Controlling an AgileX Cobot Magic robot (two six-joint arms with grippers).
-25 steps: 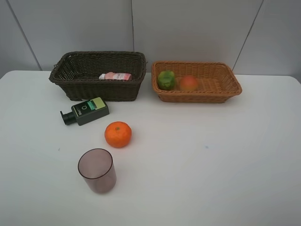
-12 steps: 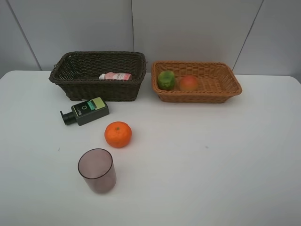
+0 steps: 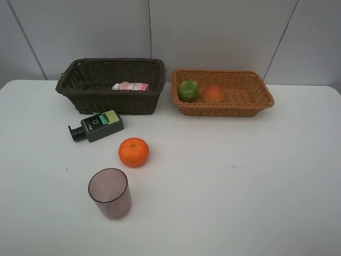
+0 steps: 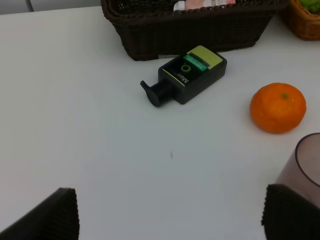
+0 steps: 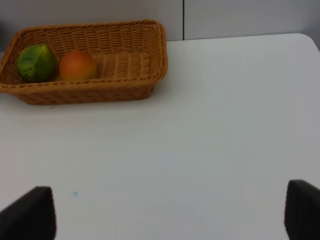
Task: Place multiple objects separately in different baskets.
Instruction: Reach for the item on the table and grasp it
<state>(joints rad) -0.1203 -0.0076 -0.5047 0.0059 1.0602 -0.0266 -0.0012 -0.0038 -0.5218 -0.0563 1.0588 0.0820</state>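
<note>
The orange (image 3: 134,152) lies on the white table, with the dark green pump bottle (image 3: 97,126) on its side behind it and the mauve cup (image 3: 110,193) upright in front. The pink bottle (image 3: 130,86) lies in the dark brown basket (image 3: 112,101). The green fruit (image 3: 188,90) and the red-yellow fruit (image 3: 213,94) sit in the light tan basket (image 3: 250,104). No arm shows in the high view. My left gripper (image 4: 167,220) is open and empty, short of the pump bottle (image 4: 187,75), the orange (image 4: 278,107) and the cup (image 4: 305,162). My right gripper (image 5: 165,215) is open and empty, well short of the tan basket (image 5: 125,92).
The table (image 3: 256,176) is white and ends at a grey panelled wall (image 3: 213,32) just behind both baskets. In the left wrist view the brown basket (image 4: 200,35) stands just behind the pump bottle.
</note>
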